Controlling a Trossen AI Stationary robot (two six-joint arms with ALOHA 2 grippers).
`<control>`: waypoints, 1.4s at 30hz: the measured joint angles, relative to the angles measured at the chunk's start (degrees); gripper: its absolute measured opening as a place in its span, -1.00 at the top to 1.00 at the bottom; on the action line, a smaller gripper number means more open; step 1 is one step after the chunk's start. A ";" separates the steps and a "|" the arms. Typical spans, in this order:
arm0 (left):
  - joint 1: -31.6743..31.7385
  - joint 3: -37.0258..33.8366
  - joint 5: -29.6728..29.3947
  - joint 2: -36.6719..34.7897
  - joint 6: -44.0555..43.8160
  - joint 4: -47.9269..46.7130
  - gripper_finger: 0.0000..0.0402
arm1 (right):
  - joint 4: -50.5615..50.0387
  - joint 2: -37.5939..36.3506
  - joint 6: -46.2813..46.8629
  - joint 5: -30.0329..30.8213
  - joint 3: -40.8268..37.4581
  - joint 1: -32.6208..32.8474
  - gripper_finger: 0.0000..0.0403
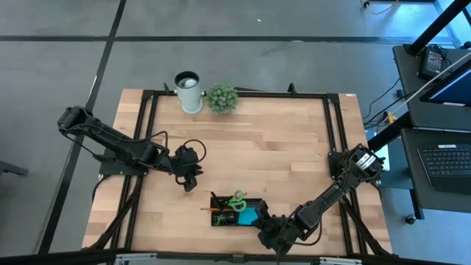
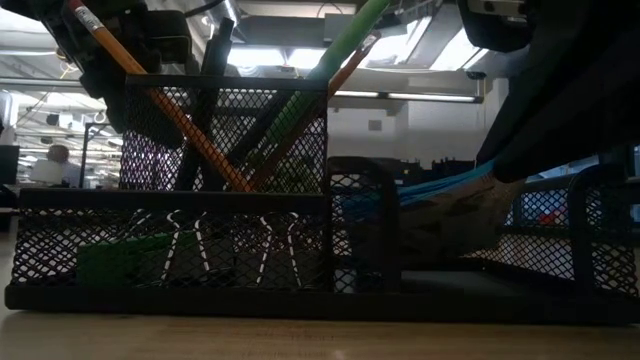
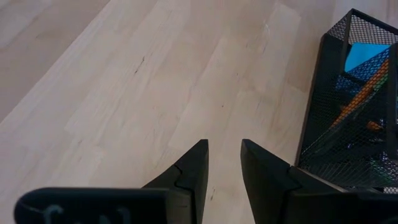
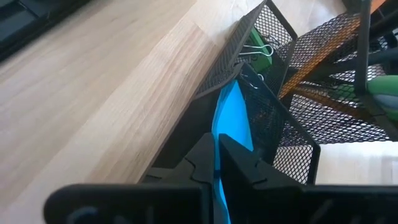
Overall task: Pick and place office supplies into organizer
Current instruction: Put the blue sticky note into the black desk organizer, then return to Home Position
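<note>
The black mesh organizer (image 1: 234, 209) (image 2: 200, 195) stands near the table's near edge. It holds orange pencils (image 2: 170, 110), the green-handled scissors (image 1: 238, 199), a green eraser (image 2: 110, 262) and clips (image 4: 258, 53). My right gripper (image 1: 266, 227) (image 4: 217, 155) is at the organizer's right end, shut on the blue sticky-note pad (image 1: 249, 216) (image 2: 440, 188). My left gripper (image 1: 190, 180) (image 3: 224, 155) hovers over bare wood to the organizer's left, slightly open and empty. The organizer's mesh wall (image 3: 348, 93) shows beside it. My right gripper pinches the blue sticky-note pad by its near edge (image 4: 222, 163) between the two fingers, coming in slanted from the table's near right side. The pad tilts, its far end (image 4: 231, 93) reaching over the low mesh wall into the organizer's right compartment.
A white cup (image 1: 188, 90) and a small green potted plant (image 1: 221, 98) stand at the table's far edge. Bare wood lies between them and the organizer. A desk with a laptop stands beyond the table's right edge.
</note>
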 joint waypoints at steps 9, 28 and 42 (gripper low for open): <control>0.00 0.00 -0.32 0.00 0.00 0.00 0.56 | -0.82 0.00 -3.14 -0.01 0.02 0.00 0.72; 0.00 0.00 -0.37 0.00 -0.02 0.02 0.56 | -2.13 -1.52 2.92 -1.70 0.04 0.02 0.49; 0.01 0.00 -0.21 0.00 0.05 3.40 0.56 | -17.50 -15.63 28.87 -3.49 0.07 -3.32 0.49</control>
